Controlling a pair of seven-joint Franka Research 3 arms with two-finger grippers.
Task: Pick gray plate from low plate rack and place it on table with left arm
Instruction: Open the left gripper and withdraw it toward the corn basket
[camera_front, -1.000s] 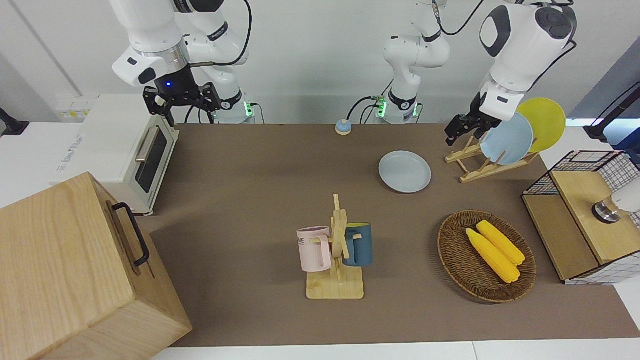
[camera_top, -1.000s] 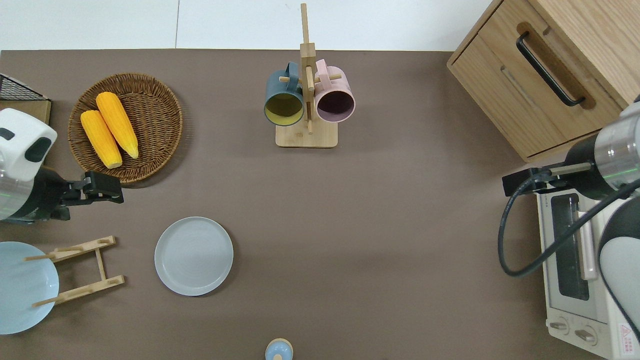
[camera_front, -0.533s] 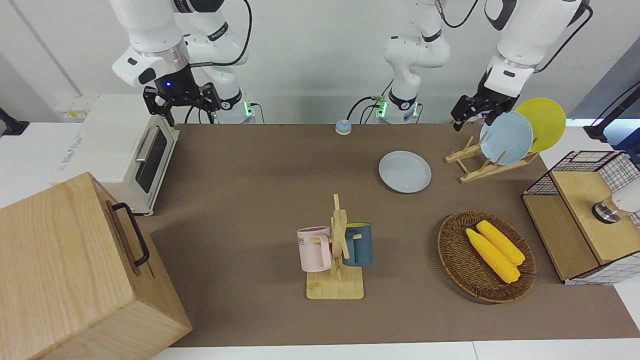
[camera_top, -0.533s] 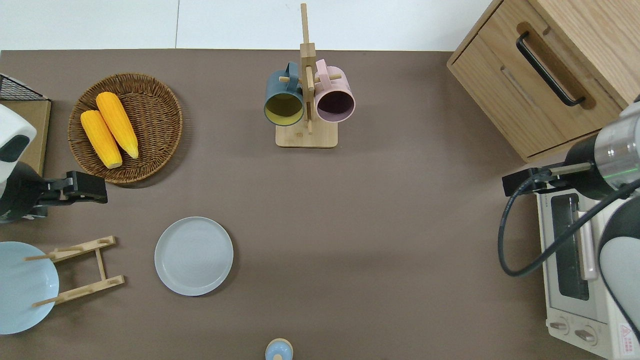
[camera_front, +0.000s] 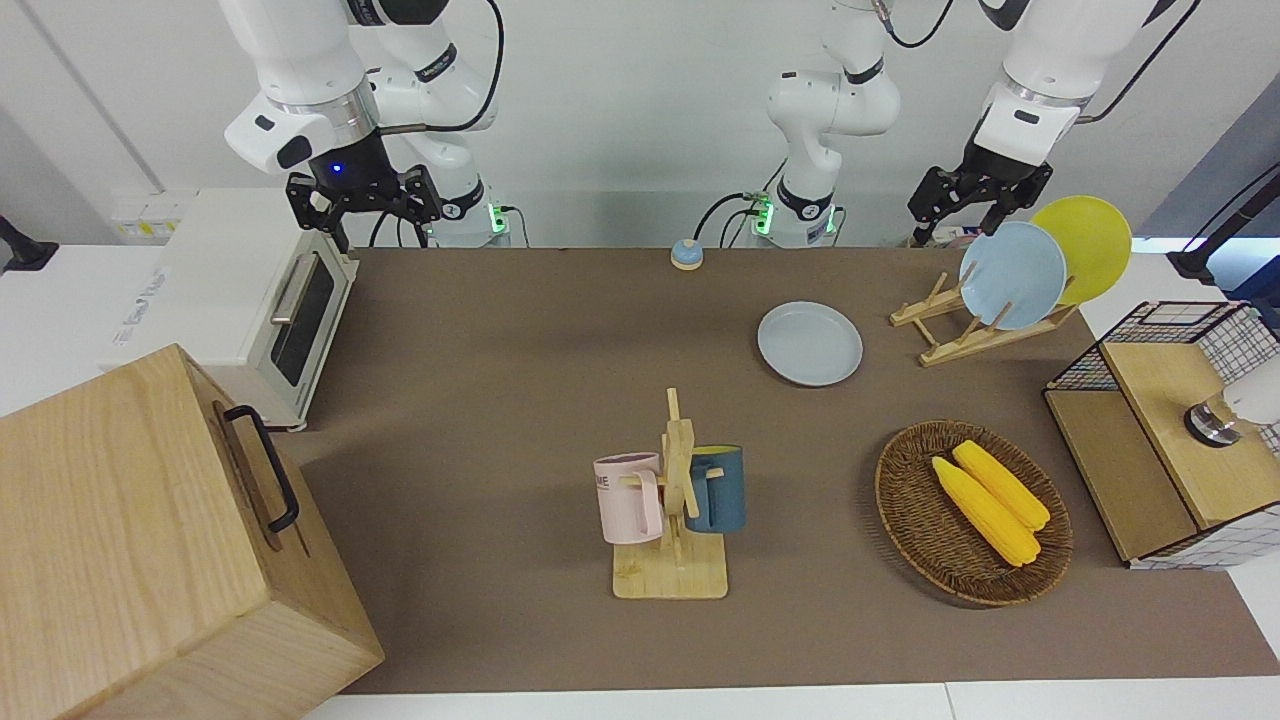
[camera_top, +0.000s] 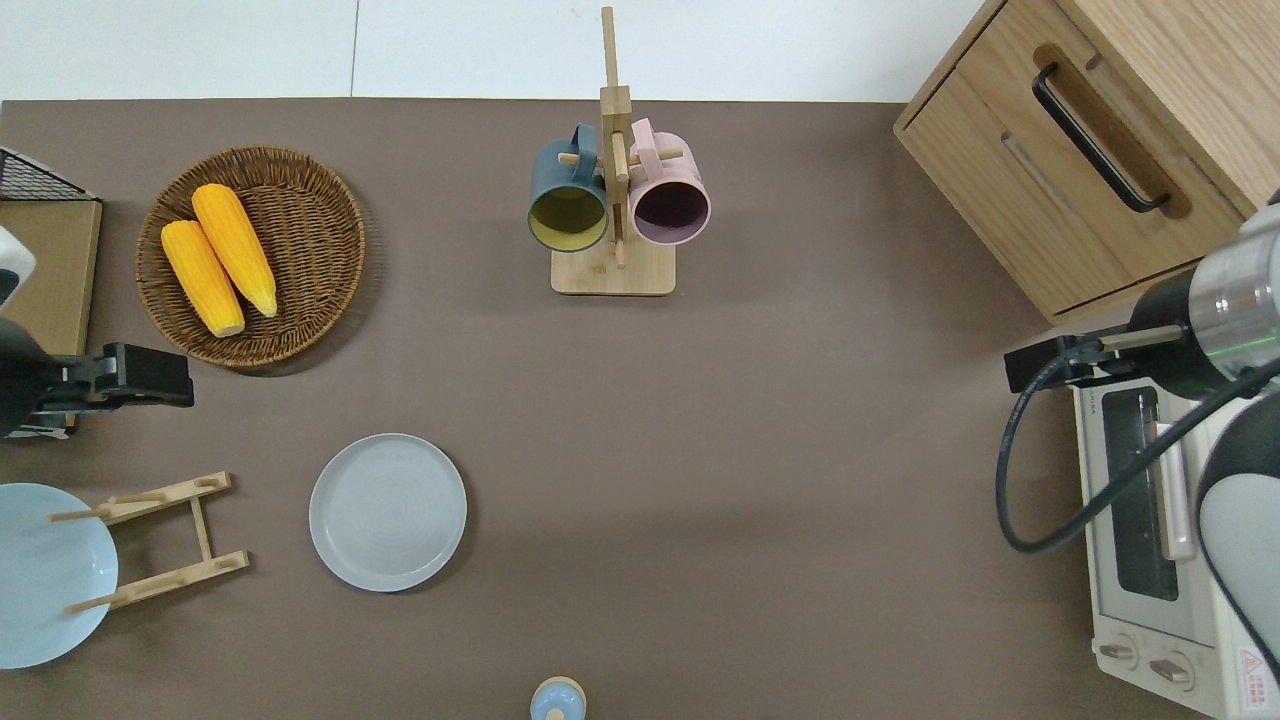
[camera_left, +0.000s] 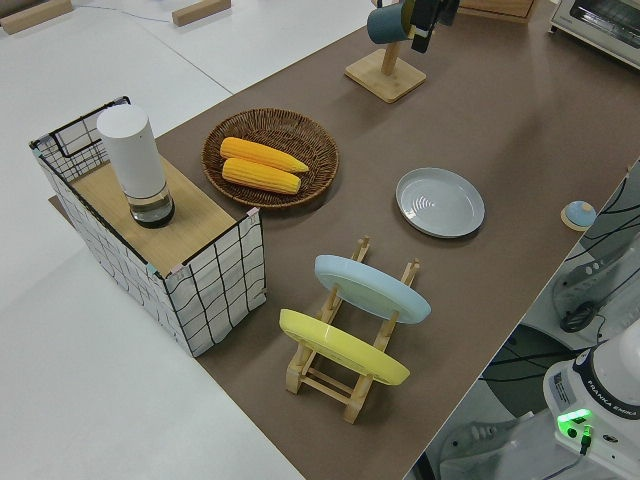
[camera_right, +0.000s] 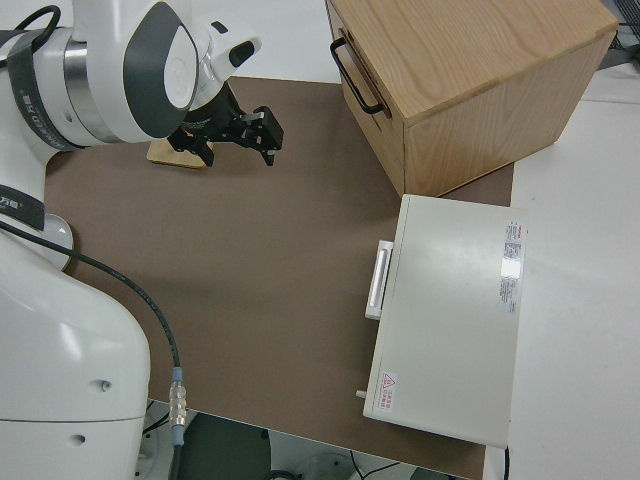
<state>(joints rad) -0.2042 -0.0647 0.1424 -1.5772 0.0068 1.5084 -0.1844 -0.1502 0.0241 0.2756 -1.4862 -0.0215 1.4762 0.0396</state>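
The gray plate lies flat on the brown table, beside the low plate rack, toward the right arm's end from it. It also shows in the overhead view and the left side view. The rack holds a light-blue plate and a yellow plate upright. My left gripper is open and empty, raised over the table between the rack and the corn basket. My right gripper is open and parked.
A wicker basket with two corn cobs, a mug stand with a pink and a blue mug, a wooden drawer box, a toaster oven, a wire crate and a small blue bell stand around.
My left gripper has risen straight up, empty. The gray plate and the right arm have not moved.
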